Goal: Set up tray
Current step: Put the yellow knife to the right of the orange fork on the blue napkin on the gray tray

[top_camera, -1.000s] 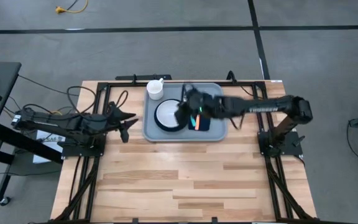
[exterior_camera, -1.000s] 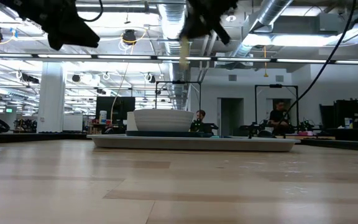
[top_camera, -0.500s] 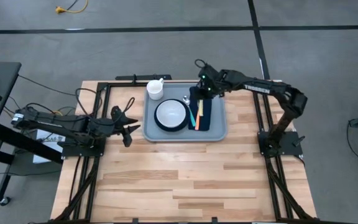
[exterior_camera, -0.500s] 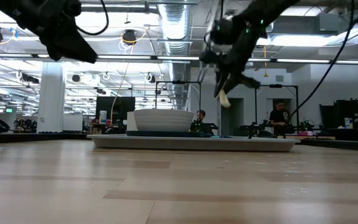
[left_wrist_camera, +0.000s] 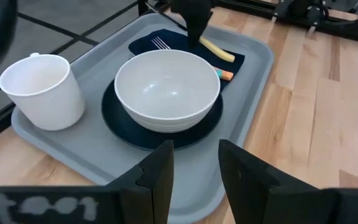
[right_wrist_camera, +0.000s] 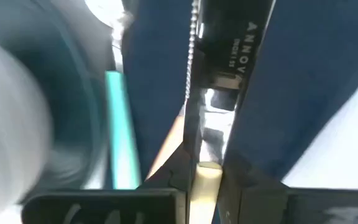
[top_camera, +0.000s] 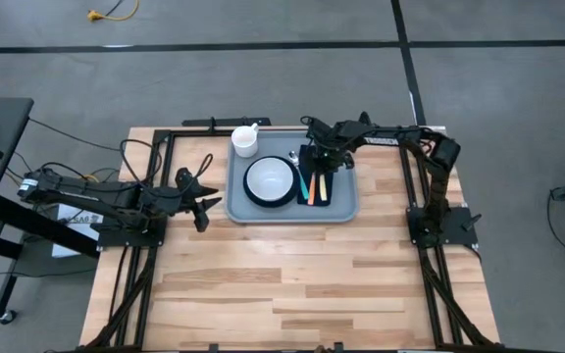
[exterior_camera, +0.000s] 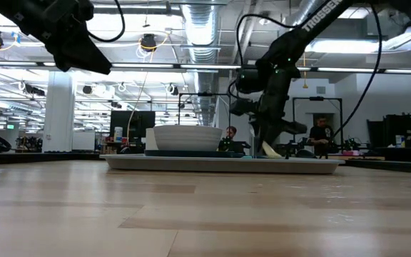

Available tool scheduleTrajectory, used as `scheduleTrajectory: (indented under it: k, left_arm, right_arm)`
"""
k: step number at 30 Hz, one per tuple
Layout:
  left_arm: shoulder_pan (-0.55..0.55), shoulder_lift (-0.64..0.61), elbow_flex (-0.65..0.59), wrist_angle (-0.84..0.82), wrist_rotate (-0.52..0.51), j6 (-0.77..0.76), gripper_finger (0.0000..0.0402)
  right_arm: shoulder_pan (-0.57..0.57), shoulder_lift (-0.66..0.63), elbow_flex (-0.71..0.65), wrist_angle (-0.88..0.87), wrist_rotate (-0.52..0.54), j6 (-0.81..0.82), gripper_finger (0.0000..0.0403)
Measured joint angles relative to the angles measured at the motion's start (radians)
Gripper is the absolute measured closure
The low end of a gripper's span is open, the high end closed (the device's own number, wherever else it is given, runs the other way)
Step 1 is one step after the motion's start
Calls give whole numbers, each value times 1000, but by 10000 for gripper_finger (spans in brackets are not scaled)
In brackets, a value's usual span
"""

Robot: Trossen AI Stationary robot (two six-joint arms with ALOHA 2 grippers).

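Tray (top_camera: 344,208) sits at the far middle of the table (top_camera: 292,284), and I see on it a white bowl (top_camera: 269,178) on a dark plate (top_camera: 253,196), a white cup (top_camera: 245,139) at its far left corner, and a navy napkin (top_camera: 327,191) on its right half. On the napkin lie a teal-handled utensil (top_camera: 303,182) and an orange-handled one (top_camera: 313,185), close side by side. My right gripper (top_camera: 324,157) is down over the napkin's far end, fingers (right_wrist_camera: 244,93) pinched narrow on a pale yellow-handled knife (left_wrist_camera: 216,50), whose handle tip hangs just above the tray in the low view. My left gripper (top_camera: 200,194) hovers just off the tray's left edge, fingers (left_wrist_camera: 157,177) partly apart and empty.
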Motion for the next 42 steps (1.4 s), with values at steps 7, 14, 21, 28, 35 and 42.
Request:
scheduleTrajectory:
  k: [7,14,21,28,35,42]
  left_arm:
    - [0,0,0,0,1,-9,287]
    - [0,0,0,0,1,-10,287]
    - [0,0,0,0,1,-10,287]
    - [0,0,0,0,0,-10,287]
    - [0,0,0,0,0,-10,287]
    - [0,0,0,-1,0,-10,287]
  right_arm:
    - [0,34,0,-23,-2,24,376]
    - [0,36,0,-52,2,85,374]
    - [7,36,0,-53,21,113,365]
    - [26,36,0,-54,52,114,341]
    - [31,36,0,-54,58,117,333]
    - [31,35,0,-50,58,138,331]
